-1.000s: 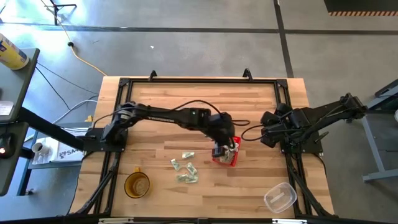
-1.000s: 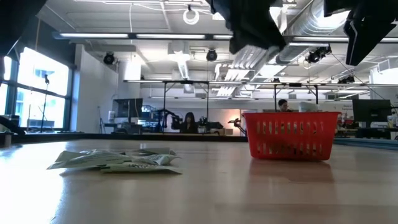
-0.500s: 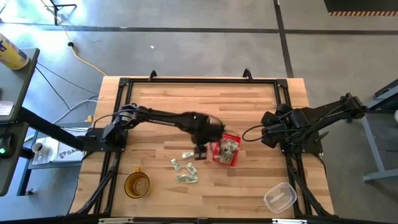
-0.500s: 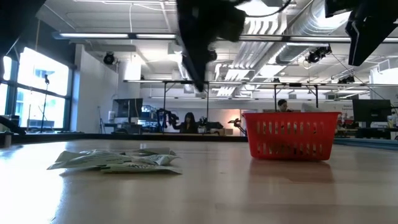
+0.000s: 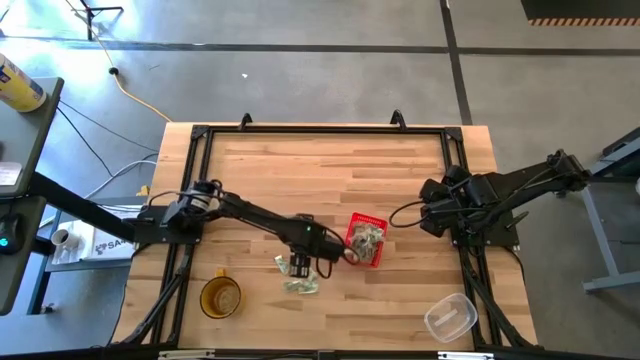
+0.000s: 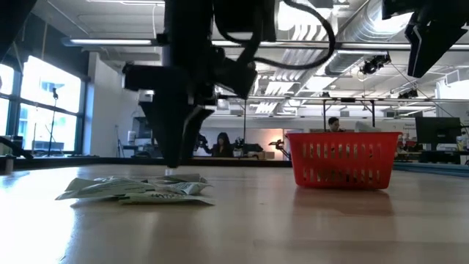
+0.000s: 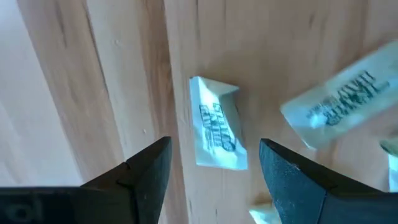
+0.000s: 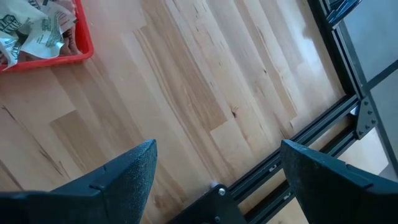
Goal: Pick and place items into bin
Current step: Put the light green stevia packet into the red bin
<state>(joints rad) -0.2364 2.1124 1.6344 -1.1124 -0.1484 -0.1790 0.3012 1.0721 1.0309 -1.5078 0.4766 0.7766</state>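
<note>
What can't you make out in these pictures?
- Packets left on the table: count unclear; high view, left gripper covers some.
- Red basket contents: low view, wall hides them.
- Packet print: left wrist view, blurred.
- Right gripper finger bases: right wrist view, cut off by the edge.

The high camera looks straight down on the whole desk (image 5: pixel 320 170). The low camera sits at desk height, facing the room. Each wrist camera peers closely past its own pincer. High, low and right wrist views share the red basket (image 5: pixel 366 240), beside the left pincer (image 5: pixel 299 266).
</note>
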